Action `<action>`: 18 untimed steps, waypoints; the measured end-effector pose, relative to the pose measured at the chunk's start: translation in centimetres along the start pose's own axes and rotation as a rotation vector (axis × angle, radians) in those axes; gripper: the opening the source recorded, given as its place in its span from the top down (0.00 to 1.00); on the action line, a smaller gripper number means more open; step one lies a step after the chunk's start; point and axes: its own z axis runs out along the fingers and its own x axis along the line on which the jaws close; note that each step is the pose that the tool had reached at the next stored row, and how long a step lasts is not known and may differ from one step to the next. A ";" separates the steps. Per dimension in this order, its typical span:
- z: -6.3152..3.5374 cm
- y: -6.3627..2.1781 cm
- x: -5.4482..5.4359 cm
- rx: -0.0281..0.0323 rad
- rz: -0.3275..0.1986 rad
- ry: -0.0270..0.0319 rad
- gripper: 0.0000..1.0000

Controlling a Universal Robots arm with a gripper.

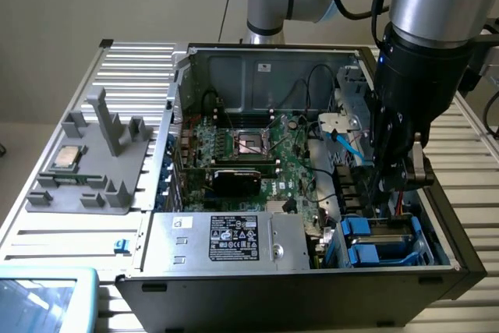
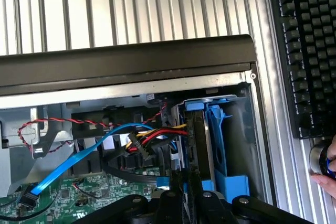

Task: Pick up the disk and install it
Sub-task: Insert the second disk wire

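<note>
I find the gripper (image 1: 399, 181) fingers shut and empty by the disk (image 2: 197, 145), lower right of frame, partly seated in its bay; insertion unfinished.

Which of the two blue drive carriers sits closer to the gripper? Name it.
The blue carrier farther back in the exterior view, just below the gripper; the other carrier lies nearer the case's front edge.

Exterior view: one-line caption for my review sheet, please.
Robot tool shut, lowered into the open computer case above the blue-railed disk in the drive bay; CPU chip on grey fixture.
</note>
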 end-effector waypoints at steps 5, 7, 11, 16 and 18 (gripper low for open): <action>0.02 0.22 0.0 0.0218 -0.002 -0.0004 0.84; 0.05 0.46 0.0 0.0227 -0.003 -0.0005 0.84; 0.12 1.24 0.1 0.0333 -0.012 -0.0012 0.84; 0.20 1.79 0.1 0.0642 -0.031 -0.0040 0.84; 0.24 2.00 0.2 0.0740 -0.038 -0.0048 0.84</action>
